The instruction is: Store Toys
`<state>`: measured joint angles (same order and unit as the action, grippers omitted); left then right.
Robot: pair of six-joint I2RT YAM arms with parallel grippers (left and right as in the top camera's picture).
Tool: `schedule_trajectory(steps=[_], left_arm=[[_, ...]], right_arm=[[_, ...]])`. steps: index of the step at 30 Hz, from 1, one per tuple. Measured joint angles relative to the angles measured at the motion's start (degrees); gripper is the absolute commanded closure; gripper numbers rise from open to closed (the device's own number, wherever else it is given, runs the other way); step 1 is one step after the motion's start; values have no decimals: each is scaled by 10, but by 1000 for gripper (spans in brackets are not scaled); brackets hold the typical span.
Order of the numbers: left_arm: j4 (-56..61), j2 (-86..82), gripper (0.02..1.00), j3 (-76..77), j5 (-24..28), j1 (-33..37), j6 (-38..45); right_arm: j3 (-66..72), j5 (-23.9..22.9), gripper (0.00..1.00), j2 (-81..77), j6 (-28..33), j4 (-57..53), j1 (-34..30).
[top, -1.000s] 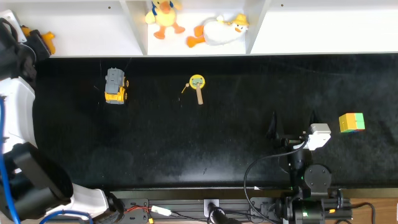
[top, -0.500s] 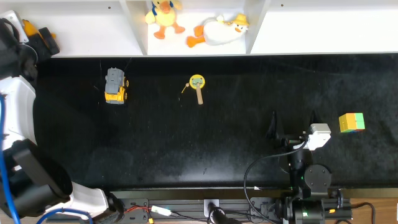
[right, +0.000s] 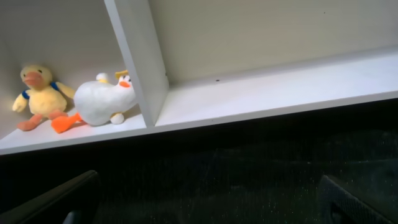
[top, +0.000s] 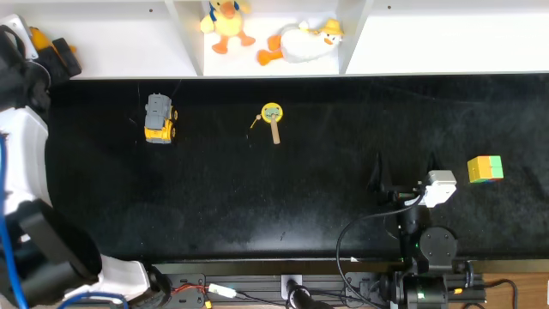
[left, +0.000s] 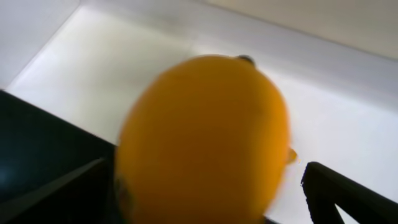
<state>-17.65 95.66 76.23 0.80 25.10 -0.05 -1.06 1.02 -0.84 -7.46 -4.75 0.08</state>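
About midway between the table's (top: 257,215) front and back edges, toward the right, the right gripper (top: 403,167) hovers over the black surface with its fingers spread wide and nothing between them; just to its right, close to the right edge, sits the cube (top: 485,168), yellow, green and orange, apart from the gripper. Farther back, the truck (top: 159,118) stands left of centre, grey on top and yellow below; the paddle (top: 272,120), a round yellow-green head on a short handle, lies near the middle, well apart from the truck. Along the far edge runs the white shelf (top: 429,51), split by upright dividers; in its middle compartment the yellow duck (top: 226,21) sits upright on the left and the white duck (top: 302,41) lies beside it on the right, nearly touching. At the far left corner, the left gripper (left: 205,168) has just opened wide, letting go of the orange toy (left: 202,124), over the floor of the shelf's left compartment.
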Motion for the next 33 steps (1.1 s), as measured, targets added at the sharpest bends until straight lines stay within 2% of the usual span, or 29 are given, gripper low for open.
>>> schedule_trajectory(steps=[22,33], left_arm=[[-246,-190,20,0,-14,0,6],[-373,-306,20,-3,67,0,15]], right_arm=[[0,0,5,0,0,0,0],[0,0,5,0,0,0,0]])
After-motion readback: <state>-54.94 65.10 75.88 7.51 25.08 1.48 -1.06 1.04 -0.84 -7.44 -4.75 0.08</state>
